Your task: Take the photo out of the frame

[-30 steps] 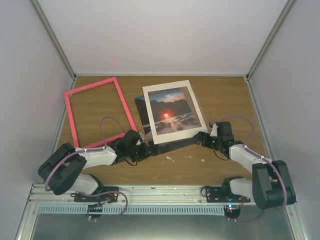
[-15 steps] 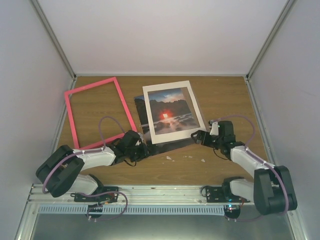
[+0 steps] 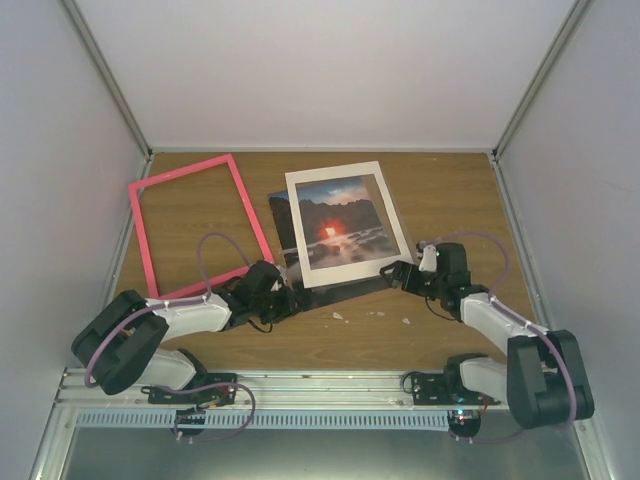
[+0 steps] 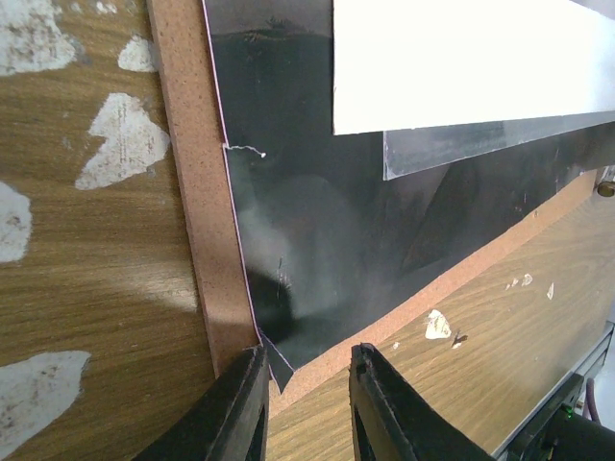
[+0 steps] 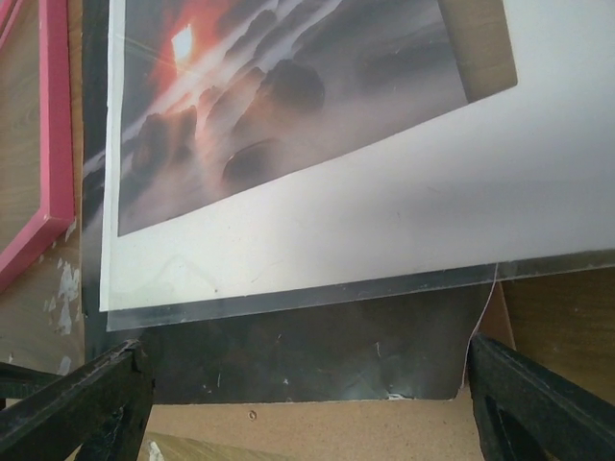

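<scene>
The pink frame [image 3: 185, 170] lies empty on the table at the left, and its edge [image 5: 58, 125] shows in the right wrist view. The photo [image 3: 283, 225] lies to its right under a white mat board [image 3: 350, 270], on a brown backing board [image 4: 192, 192]. The print's sun shows through the mat's window [image 5: 183, 43]. My left gripper [image 3: 292, 300] is at the stack's near left corner, narrowly open [image 4: 307, 403]. The photo's dark corner [image 4: 274, 360] touches one finger. My right gripper [image 3: 398, 272] stands wide open [image 5: 303, 370] at the near right corner, astride the print's dark lower edge.
A clear sheet's edge [image 5: 336, 293] sticks out from under the mat. White chips [image 3: 372, 317] dot the wooden table near the stack. White walls close in the table on three sides. A metal rail [image 3: 320, 385] carries both arm bases at the near edge.
My right arm has shifted slightly at the stack's near right corner. The left arm, the stack and the frame have not moved.
</scene>
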### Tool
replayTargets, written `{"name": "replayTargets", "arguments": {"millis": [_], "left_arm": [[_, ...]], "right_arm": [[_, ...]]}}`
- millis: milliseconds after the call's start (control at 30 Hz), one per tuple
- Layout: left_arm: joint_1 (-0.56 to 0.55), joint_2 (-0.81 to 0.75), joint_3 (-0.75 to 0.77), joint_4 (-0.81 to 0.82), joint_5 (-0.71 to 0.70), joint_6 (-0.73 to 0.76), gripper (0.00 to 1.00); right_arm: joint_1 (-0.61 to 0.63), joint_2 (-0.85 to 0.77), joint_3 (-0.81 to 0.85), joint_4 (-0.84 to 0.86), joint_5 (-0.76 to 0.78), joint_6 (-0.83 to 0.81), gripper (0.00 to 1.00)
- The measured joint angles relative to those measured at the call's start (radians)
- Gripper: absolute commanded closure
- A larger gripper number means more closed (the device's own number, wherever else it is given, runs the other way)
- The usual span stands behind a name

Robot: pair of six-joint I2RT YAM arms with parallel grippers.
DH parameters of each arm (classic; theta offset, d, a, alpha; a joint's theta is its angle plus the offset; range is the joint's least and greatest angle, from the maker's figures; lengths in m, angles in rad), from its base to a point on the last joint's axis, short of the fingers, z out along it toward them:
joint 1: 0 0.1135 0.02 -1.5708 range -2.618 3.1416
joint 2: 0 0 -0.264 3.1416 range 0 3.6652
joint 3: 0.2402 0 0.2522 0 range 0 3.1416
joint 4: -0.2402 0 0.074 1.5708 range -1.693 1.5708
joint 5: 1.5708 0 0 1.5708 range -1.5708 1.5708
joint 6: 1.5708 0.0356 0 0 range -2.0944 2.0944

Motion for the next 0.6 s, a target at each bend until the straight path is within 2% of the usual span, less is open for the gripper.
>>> {"name": "replayTargets", "arguments": {"millis": [333,600], "left_arm": [[0.001,0.0,-0.002,0.004,0.003,-0.001,0.73],[0.002,-0.011,-0.017,0.018,0.003,-0.005,0.73]], "right_arm": [[0.0,0.01,-0.051,0.053,-0.018,0.06,0.15],[0.0,0.011,-0.088,0.112,-0.032,0.105,0.29]]}}
